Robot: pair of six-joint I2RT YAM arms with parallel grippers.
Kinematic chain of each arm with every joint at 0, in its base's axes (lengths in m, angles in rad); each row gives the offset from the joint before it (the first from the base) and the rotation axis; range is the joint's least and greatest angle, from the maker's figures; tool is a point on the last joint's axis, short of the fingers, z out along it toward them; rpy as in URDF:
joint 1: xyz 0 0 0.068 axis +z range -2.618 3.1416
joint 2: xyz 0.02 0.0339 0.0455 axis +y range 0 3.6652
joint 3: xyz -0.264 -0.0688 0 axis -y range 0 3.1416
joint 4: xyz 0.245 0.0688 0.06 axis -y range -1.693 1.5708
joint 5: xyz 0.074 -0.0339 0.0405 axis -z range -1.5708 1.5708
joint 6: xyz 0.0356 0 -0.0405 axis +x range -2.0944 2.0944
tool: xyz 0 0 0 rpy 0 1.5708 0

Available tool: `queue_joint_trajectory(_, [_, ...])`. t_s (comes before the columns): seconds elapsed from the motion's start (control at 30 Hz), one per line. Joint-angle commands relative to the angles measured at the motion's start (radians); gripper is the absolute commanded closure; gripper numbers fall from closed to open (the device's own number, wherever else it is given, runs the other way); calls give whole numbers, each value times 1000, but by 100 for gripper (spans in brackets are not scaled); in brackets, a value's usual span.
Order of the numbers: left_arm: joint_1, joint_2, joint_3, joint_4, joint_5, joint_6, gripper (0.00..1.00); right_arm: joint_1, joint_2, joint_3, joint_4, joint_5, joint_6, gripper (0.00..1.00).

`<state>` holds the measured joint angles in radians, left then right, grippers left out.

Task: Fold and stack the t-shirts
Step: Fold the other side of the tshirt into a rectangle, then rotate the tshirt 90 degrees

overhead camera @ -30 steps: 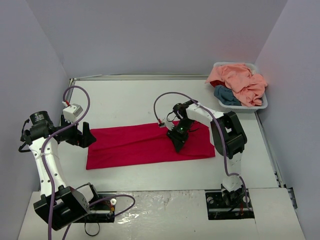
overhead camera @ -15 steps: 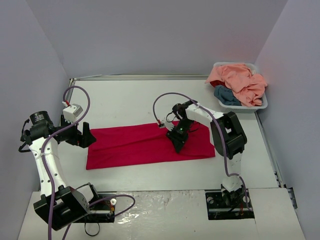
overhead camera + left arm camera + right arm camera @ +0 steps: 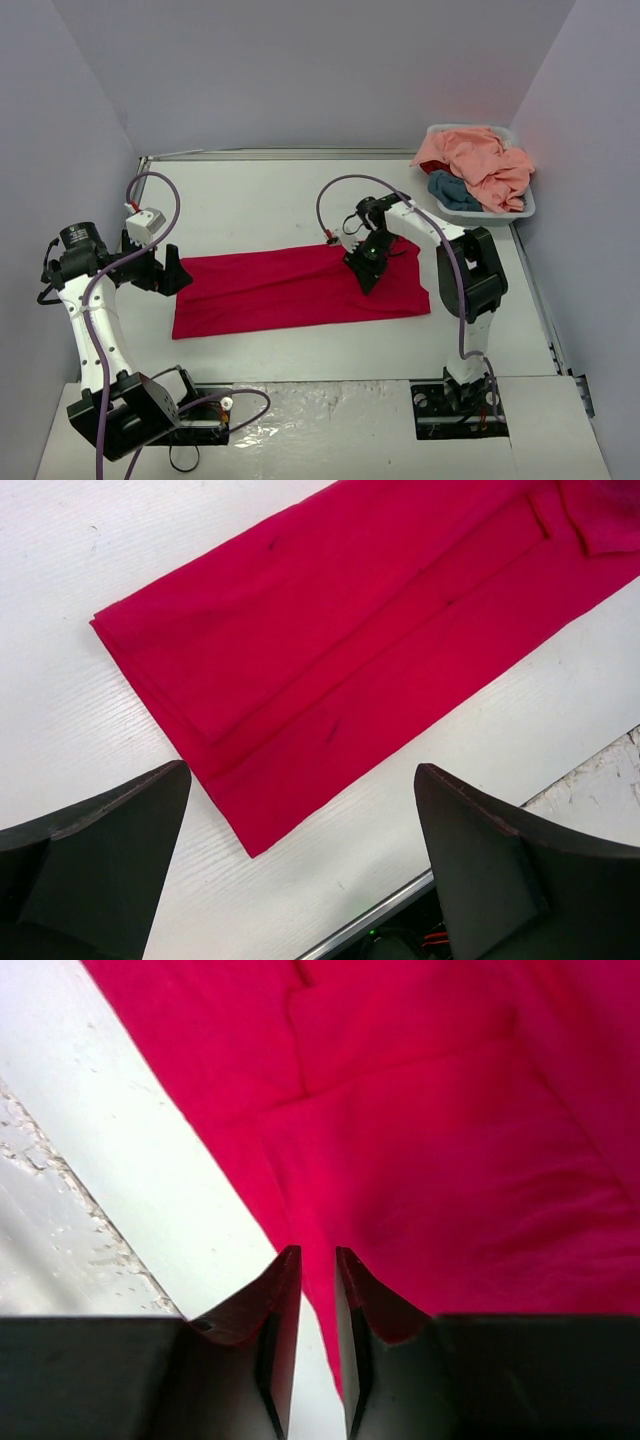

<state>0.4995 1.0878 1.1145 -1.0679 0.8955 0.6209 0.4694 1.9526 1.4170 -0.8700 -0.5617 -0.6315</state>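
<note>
Red t-shirt (image 3: 290,290) in long folded strip, flat on table (image 3: 250,200). Left claw (image 3: 178,270) wide, at strip's left end. Right claw (image 3: 317,1255) narrow (nothing pinched), over right part.

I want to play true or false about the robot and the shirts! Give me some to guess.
1. The red t-shirt lies folded in a long strip on the table. True.
2. The left gripper is squeezing the red t-shirt. False: its jaws are wide open and hold nothing.
3. The white basket holds a peach-pink t-shirt and a teal-blue t-shirt. True.
4. The right gripper is over the white basket. False: it is over the right part of the red t-shirt.
</note>
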Motion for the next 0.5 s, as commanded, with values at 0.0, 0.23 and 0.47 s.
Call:
queue_joint_trajectory(0.0, [5,-6,-2,-3,17,7,6,-60,-26,-4,-58,29,-22,87])
queue_joint_trajectory(0.23, [7,-8,-2,-1,22,11,6,-185,-37,-36,-55,58,-48,93])
queue_joint_trajectory(0.47, [5,-3,2,-7,33,19,6,-210,-41,-122,-40,121,-56,94])
